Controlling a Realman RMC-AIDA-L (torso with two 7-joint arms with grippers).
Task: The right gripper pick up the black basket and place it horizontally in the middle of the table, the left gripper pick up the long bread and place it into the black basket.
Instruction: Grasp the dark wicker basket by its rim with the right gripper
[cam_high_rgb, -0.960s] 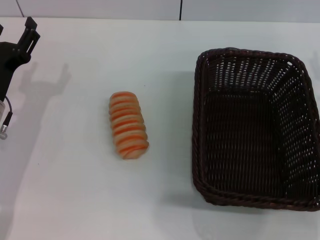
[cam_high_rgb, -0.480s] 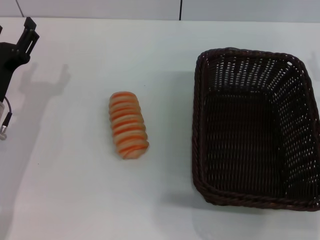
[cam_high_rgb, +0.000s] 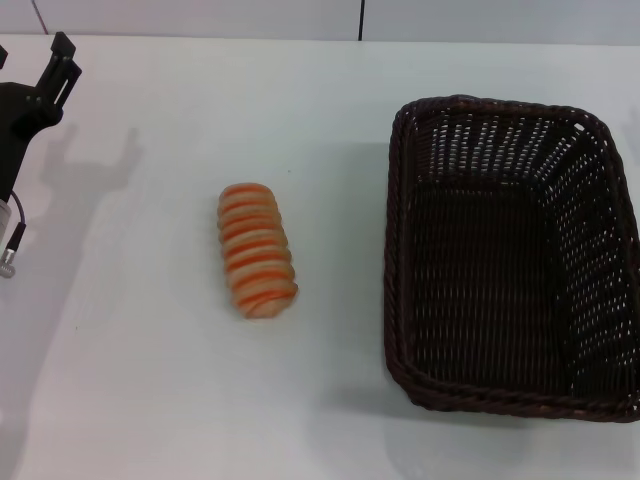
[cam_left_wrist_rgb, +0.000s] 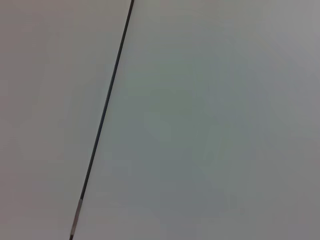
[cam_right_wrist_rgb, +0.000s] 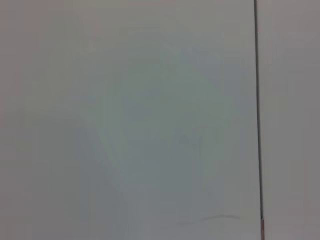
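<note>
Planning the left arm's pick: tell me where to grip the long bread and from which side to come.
Grip the long bread across its narrow middle, coming straight down from above. It lies flat on the table with bare surface on both long sides, so the jaws can probably straddle its width; its length looks too great to span. The left gripper is off at the far left edge, the black basket well apart.

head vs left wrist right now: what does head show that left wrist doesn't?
Head only: the long bread lying on the table, the black basket standing empty to its right, apart from it, and the left gripper at the table's far left. Left wrist: only a thin dark seam line across a plain pale surface. Shared: no task object; the right gripper shows in neither.
</note>
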